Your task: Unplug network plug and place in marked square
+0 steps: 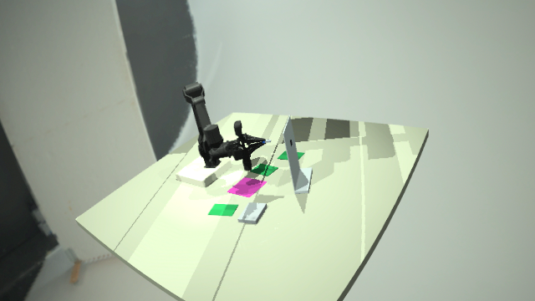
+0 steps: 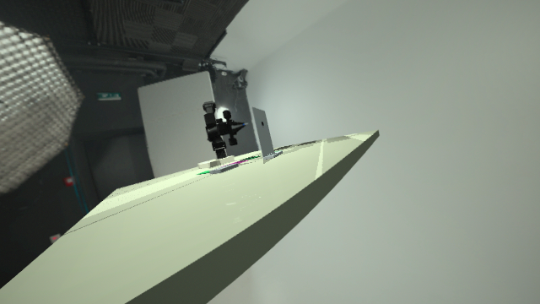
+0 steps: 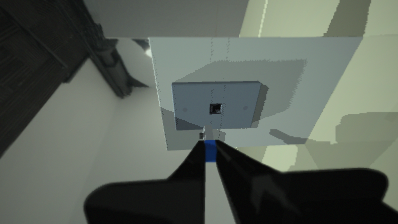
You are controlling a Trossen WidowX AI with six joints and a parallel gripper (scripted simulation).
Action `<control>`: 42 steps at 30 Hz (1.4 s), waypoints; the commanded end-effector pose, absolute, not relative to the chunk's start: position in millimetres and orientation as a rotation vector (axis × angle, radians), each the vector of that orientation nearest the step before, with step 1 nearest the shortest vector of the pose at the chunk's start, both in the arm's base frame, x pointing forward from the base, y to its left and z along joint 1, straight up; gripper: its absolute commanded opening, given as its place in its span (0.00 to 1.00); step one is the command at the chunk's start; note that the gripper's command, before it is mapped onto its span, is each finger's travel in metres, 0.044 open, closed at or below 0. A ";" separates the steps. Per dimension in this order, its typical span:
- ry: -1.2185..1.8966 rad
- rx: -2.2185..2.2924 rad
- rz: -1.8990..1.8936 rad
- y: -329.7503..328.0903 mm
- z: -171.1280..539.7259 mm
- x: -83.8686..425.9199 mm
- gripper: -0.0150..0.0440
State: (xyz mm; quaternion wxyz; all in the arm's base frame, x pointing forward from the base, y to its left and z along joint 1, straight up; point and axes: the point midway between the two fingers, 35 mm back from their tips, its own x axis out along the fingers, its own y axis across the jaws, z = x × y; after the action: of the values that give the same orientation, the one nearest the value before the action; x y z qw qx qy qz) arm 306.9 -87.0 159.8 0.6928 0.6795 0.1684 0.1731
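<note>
The upright panel (image 1: 292,167) (image 2: 264,141) (image 3: 320,52) shows a small dark socket hole (image 1: 291,143) (image 2: 262,123) (image 3: 215,108) with nothing in it. My gripper (image 1: 263,142) (image 2: 245,124) (image 3: 208,145) is shut on the network plug, in the air in front of the panel. The plug's blue part (image 3: 210,152) sits between the fingertips, and its pale clear front (image 1: 268,141) (image 3: 208,133) points toward the panel, with a gap between them. A magenta square (image 1: 244,189) lies on the table, low in front of the panel. Whether the thin tab is pressed cannot be told.
Green patches (image 1: 222,210) (image 1: 267,169) (image 1: 289,155) lie on both sides of the magenta square. A grey flat block (image 1: 252,214) (image 2: 224,169) lies near one green patch. The panel stands on a grey foot (image 1: 306,181). The arm stands on a white base (image 1: 194,175).
</note>
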 end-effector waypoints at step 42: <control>0.334 1.783 -0.113 -94.4 157.9 304.6 0.25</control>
State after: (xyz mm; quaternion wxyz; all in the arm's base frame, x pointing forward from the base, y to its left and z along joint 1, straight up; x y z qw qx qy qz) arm 305.5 -93.2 164.3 0.6249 0.7667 0.1466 -0.0167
